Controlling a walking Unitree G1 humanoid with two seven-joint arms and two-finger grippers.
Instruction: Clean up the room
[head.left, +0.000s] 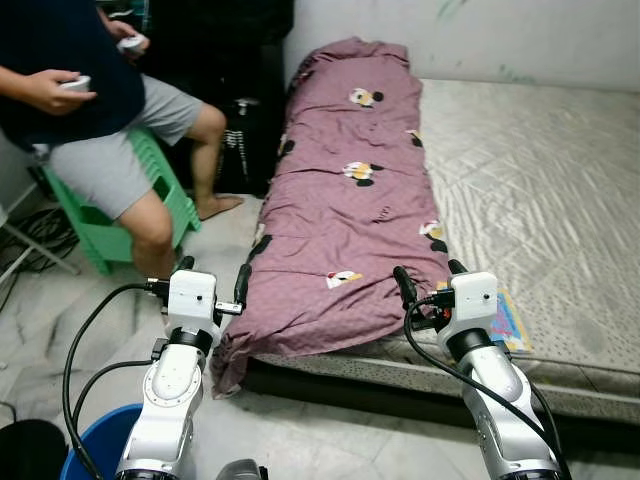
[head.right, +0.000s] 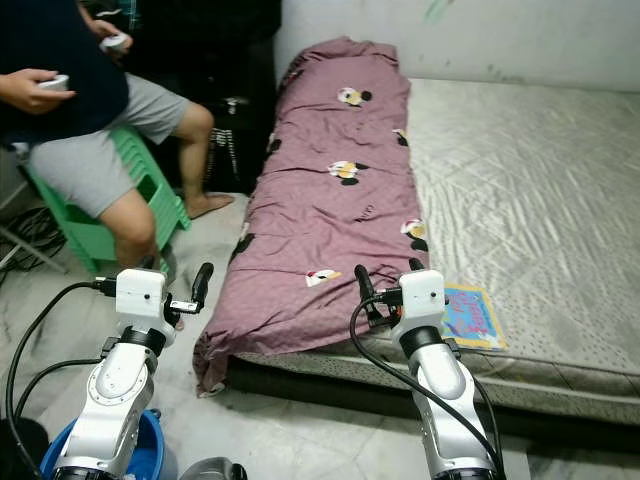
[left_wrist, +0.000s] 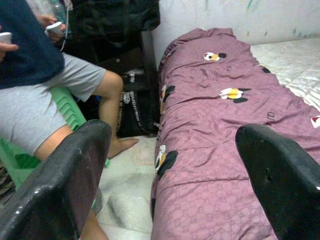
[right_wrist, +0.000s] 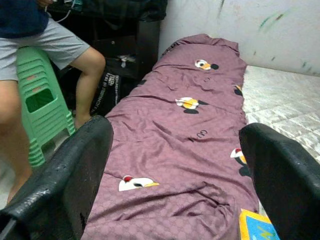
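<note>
Nearest to me, a blue bucket (head.left: 100, 440) sat on the pale marble floor (head.left: 300, 440) under my left arm. I had both arms raised in front of the low mattress (head.left: 540, 200). The left gripper (head.left: 213, 275) hung over the floor just off the near left corner of the bedding, its two black fingers (left_wrist: 65, 185) spread wide with nothing between them. The right gripper (head.left: 428, 278) hovered above the near end of the mattress, its fingers (right_wrist: 70, 175) equally wide apart and likewise empty.

The thing I was there to tidy, a mauve blanket (head.left: 350, 200) printed with cartoon figures, lay in a long rumpled strip down the left side of the mattress, its near corner drooping over the edge toward the floor. Just beside the right gripper, a small colourful booklet (head.left: 508, 318) lay flat on the bare quilted mattress, near the blanket's right edge.

Further off on my left, a person (head.left: 90, 110) in a dark top and grey shorts sat on a green plastic stool (head.left: 120, 215), a white controller (head.left: 75, 83) in each hand. Beyond them stood dark furniture (head.left: 240, 90), and at the far end the blanket reached the white wall (head.left: 480, 35).
</note>
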